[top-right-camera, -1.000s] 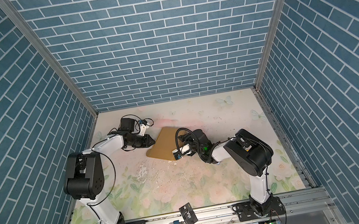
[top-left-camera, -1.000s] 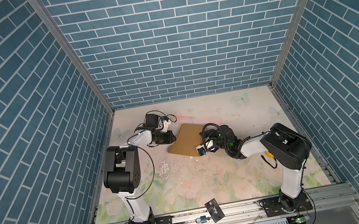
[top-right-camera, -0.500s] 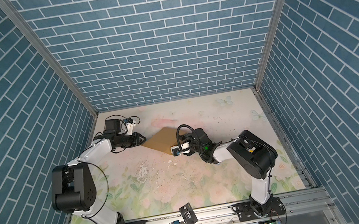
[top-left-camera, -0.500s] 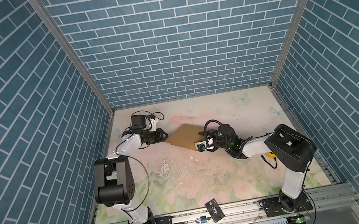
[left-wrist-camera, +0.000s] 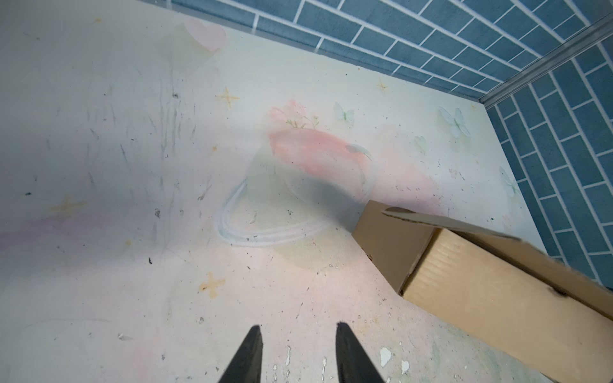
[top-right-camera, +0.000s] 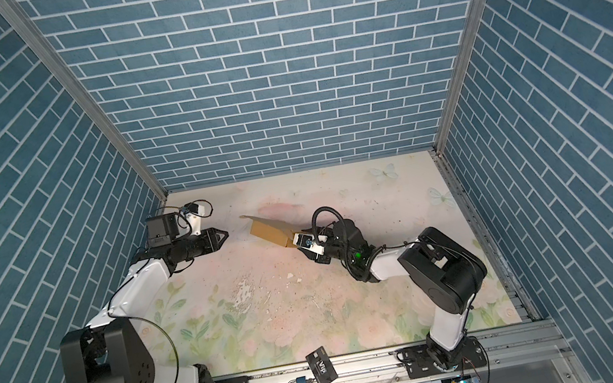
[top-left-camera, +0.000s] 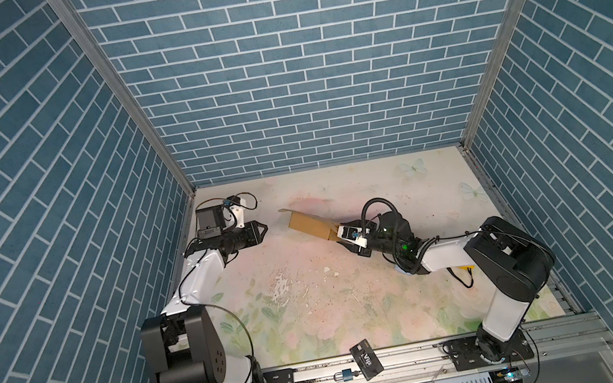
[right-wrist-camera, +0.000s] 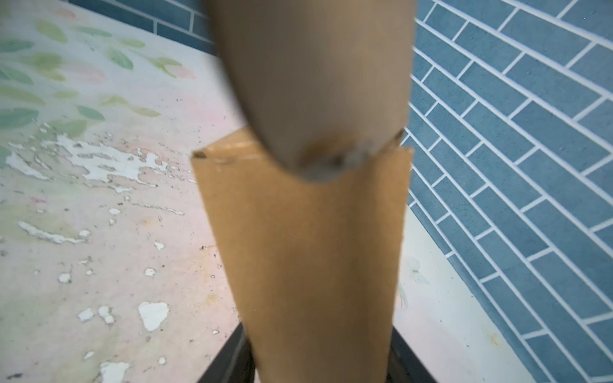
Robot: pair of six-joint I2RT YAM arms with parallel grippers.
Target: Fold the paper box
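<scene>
1. Nearest, on the front rail (top-left-camera: 408, 356), a black card (top-left-camera: 365, 359) and a small padlock (top-left-camera: 347, 374) lie out of the work, with neither arm near them.
2. Farther in, the right gripper (top-left-camera: 339, 234) reaches low across the table (top-left-camera: 315, 305) and pinches one end of the paper box (top-left-camera: 308, 226). In the right wrist view, cardboard fills the gap between its dark fingers (right-wrist-camera: 232, 356). The box is tipped up on edge, probably to present its flaps to the other arm.
3. The left gripper (top-left-camera: 263, 230) hovers near the box's free end, not touching it. Its jaws are partly spread and hold nothing; only bare table shows between the tips.
4. The box sits toward the back of the table between both grippers, one flap (top-left-camera: 286, 212) raised — likely the next fold.
</scene>
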